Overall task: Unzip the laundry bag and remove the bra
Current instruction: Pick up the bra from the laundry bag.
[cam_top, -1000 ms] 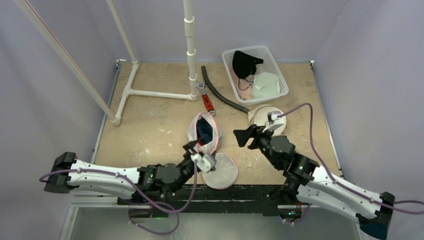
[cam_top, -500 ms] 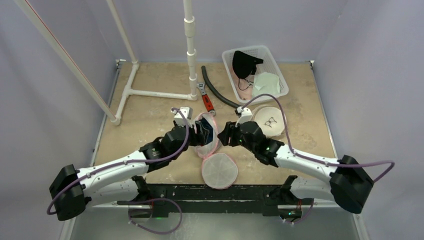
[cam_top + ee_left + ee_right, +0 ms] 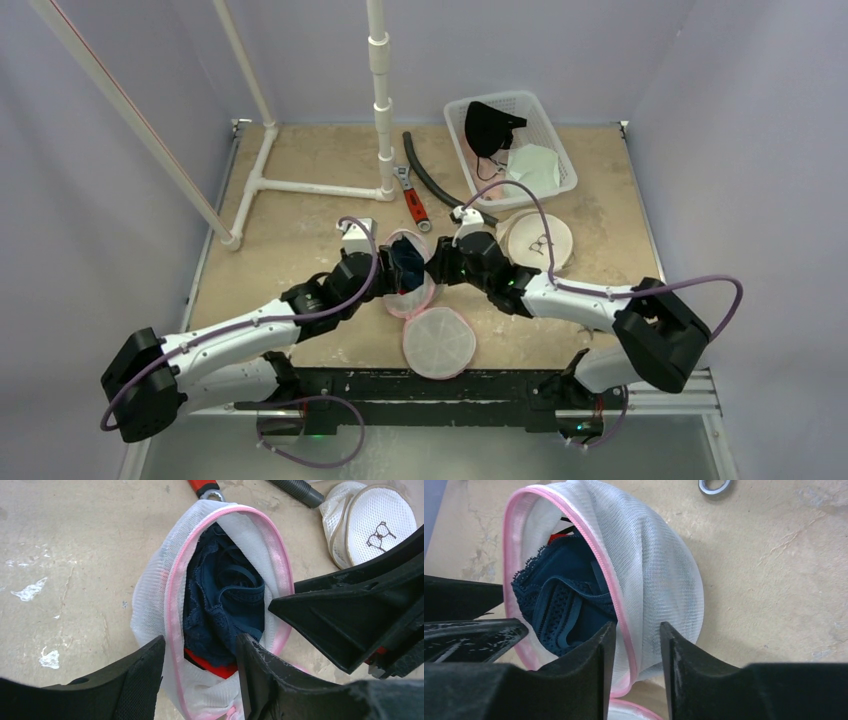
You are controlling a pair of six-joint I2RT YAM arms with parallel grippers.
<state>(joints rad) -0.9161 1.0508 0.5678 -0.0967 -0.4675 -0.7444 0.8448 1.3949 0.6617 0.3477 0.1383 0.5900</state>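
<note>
The bag (image 3: pixel 408 275) lies near the middle of the worktop (image 3: pixel 300 230), between your two arms. Its mouth with the pink zip rim gapes wide, so I judge the unzipping as done. The step in hand is the second one, to take out the bra (image 3: pixel 222 610). The bra is dark blue lace and sits inside the bag, well visible through the mouth, with a red piece (image 3: pixel 215 669) under it.

Your left fingers (image 3: pixel 141 680) are spread and stand astride the near part of the rim: one outside on the mesh, the other inside, beside the bra. Your right fingers (image 3: pixel 584 675) are spread too, and between them is the opposite wall of the bag with its pink rim. As far as I can judge, neither pair pinches the mesh yet, but whether the pads already touch it I cannot tell.

For the next move, I think one side must pinch the rim and hold the bag down. The other side must then go deeper and take the lace only, not the mesh, before it lifts. Take care that the red piece does not come out together with the bra.
</note>
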